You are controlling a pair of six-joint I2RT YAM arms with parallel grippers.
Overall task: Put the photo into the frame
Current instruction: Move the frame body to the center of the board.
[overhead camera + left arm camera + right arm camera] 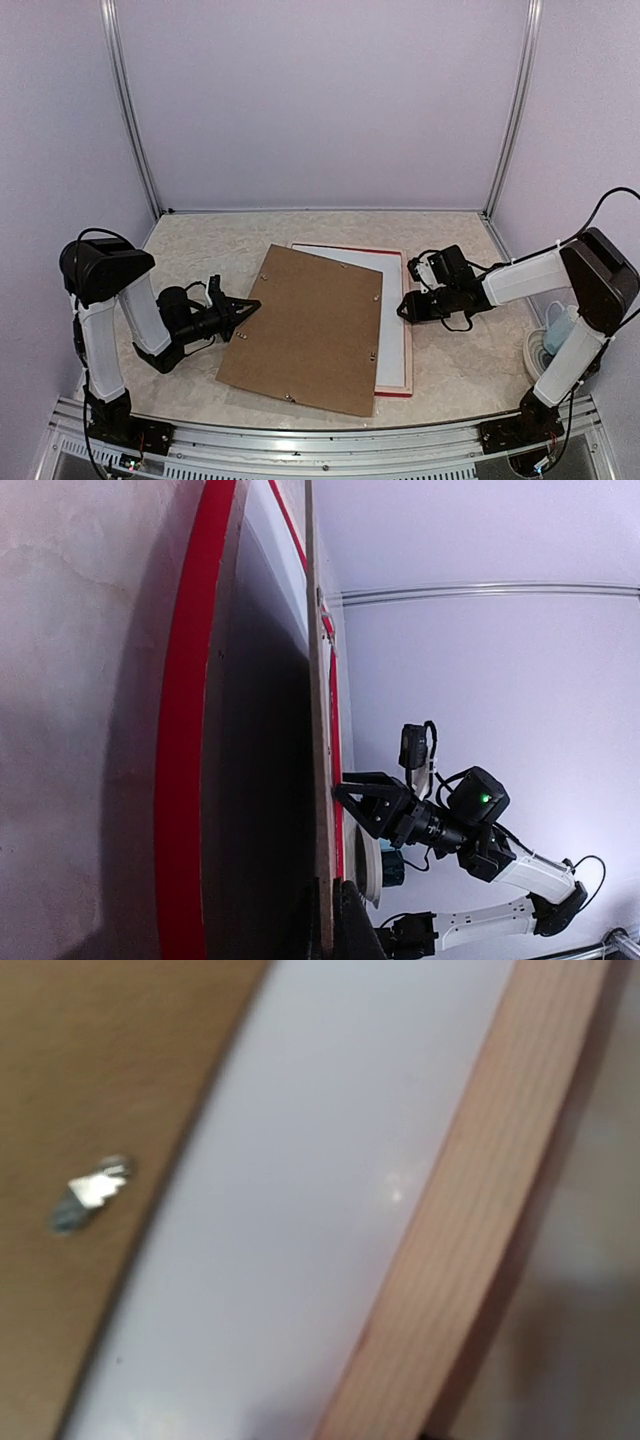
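Frame (409, 350) edge at right jaws, grip unclear; left jaws together by board (310, 330).

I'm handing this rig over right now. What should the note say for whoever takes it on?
Left gripper: shut on the left edge of the brown backing board, which lies askew over the frame.
Right gripper: at the frame's right edge; open or shut unclear.
Done: a white sheet lies in the frame; whether it is the photo's back cannot be told.
Left: confirm the photo is in, then square the board into the frame.
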